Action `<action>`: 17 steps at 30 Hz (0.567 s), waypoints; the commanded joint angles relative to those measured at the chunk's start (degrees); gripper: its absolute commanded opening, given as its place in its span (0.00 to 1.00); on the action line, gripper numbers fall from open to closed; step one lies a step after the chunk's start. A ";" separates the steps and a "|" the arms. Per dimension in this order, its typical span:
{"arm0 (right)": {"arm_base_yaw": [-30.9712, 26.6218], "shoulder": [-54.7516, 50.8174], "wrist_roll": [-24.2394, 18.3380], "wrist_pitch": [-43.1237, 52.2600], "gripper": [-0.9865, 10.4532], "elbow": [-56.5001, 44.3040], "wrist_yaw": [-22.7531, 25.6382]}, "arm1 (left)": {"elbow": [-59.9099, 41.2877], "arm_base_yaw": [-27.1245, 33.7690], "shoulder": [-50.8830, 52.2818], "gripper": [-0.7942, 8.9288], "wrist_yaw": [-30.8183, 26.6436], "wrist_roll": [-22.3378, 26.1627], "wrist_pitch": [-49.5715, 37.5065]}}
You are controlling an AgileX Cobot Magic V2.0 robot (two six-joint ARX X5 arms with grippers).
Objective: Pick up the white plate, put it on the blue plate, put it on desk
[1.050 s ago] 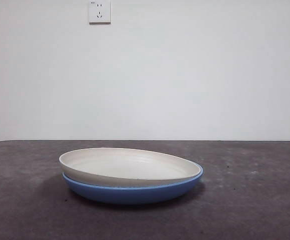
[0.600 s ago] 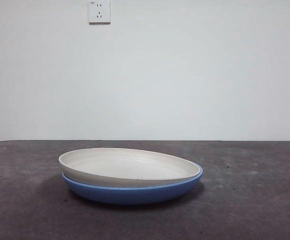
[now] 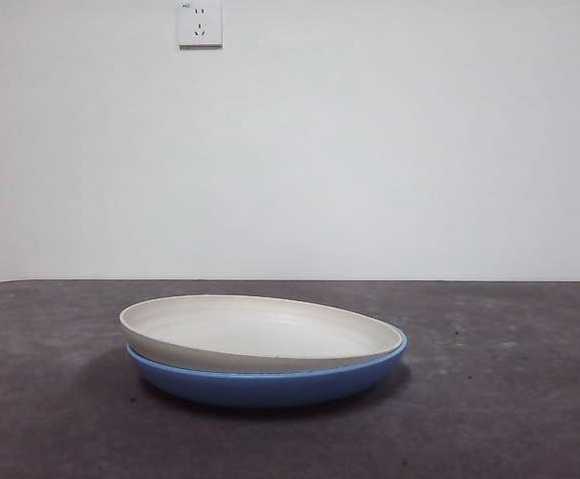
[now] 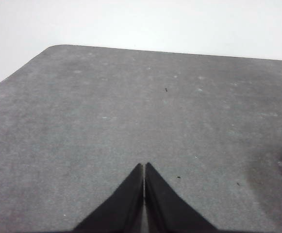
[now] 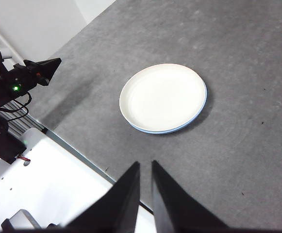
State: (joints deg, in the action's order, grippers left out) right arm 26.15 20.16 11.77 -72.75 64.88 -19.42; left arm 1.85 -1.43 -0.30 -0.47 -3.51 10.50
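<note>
White plate [image 3: 255, 331] tilted in blue plate [image 3: 270, 384], left gripper [image 4: 144, 167] jaws together, right gripper [image 5: 145, 165] jaws slightly apart, both empty.

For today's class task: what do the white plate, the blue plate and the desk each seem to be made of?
White plate: probably glazed ceramic or stoneware, matte, faint concentric rings inside.
Blue plate: likely ceramic too, though melamine is possible; a smoother rim with a soft sheen.
Desk: dark grey and mottled, matte, perhaps stone-look laminate or a mat; the pictures cannot settle which.
</note>
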 commanded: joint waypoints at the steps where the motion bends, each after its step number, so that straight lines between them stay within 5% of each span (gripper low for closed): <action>1: 0.28 -0.09 -0.48 0.52 0.12 0.83 -0.02 | -1.20 -0.13 0.11 0.09 0.44 0.90 0.31; 17: -2.43 -0.11 -0.48 0.68 0.12 0.70 -0.50 | -1.20 -0.13 0.11 0.09 0.44 0.92 0.31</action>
State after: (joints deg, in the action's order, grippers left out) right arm 24.10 20.14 11.77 -72.73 64.88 -19.59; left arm 1.85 -1.43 -0.30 -0.45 -3.51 10.50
